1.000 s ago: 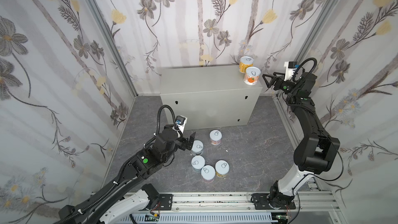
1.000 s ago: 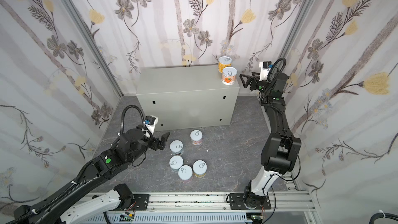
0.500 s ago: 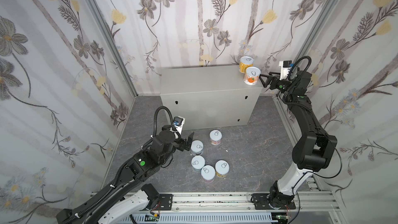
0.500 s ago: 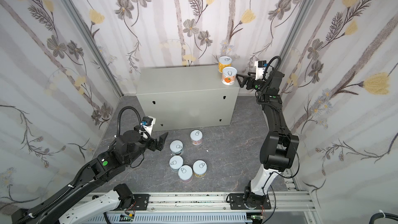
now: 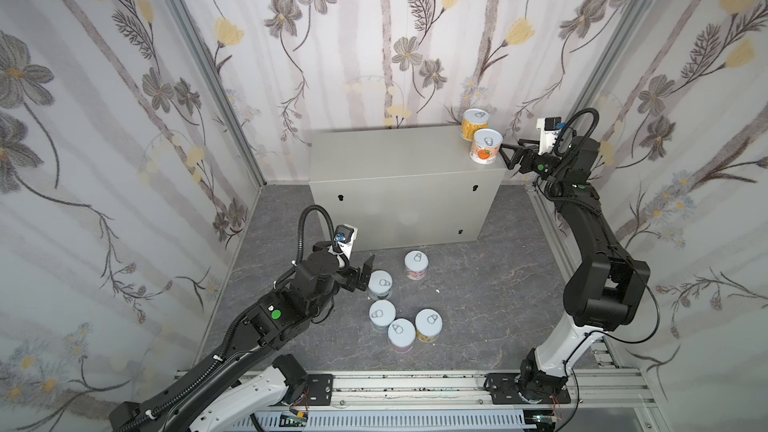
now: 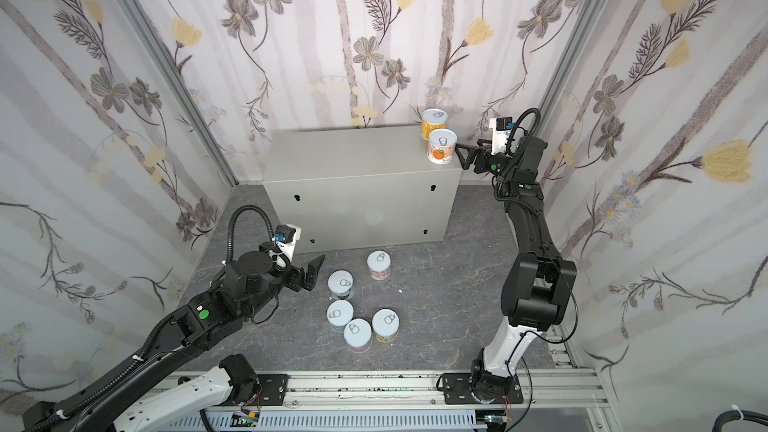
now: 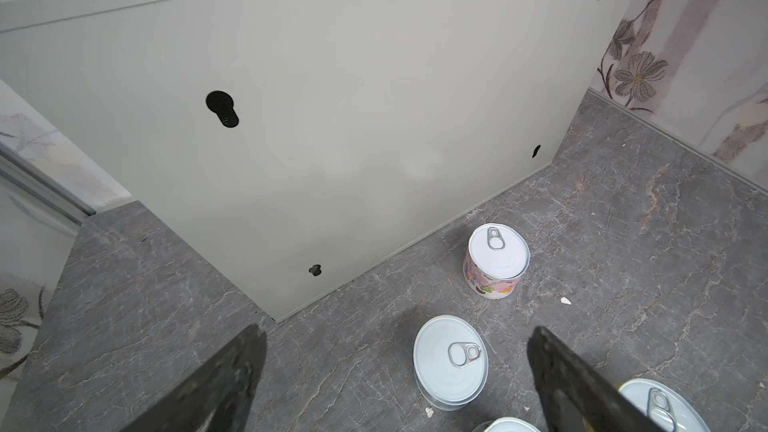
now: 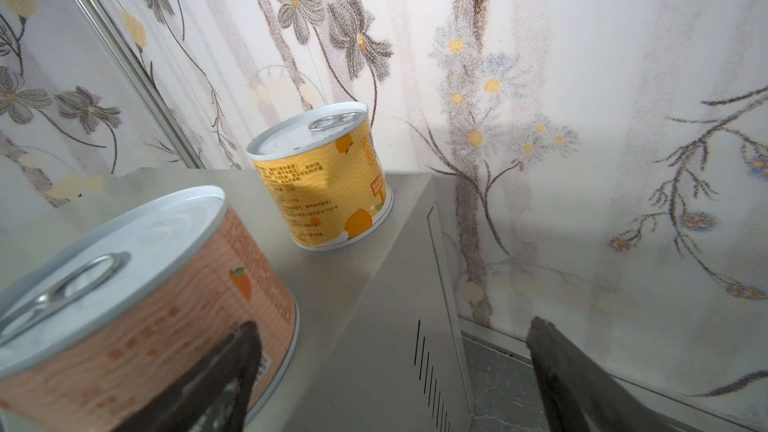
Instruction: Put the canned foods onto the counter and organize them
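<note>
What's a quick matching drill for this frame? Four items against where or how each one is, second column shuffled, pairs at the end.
Items:
1. yellow-label tin
2. orange-label tin
3. pink-label tin
4. left hand

Places or states:
A. on the floor, nearest the front of the counter
B. open, low over the floor, holding nothing
C. on the counter top, back right corner
D. on the counter top, close beside the open right hand

Pairs: 1-C; 2-D; 3-A; 4-B
</note>
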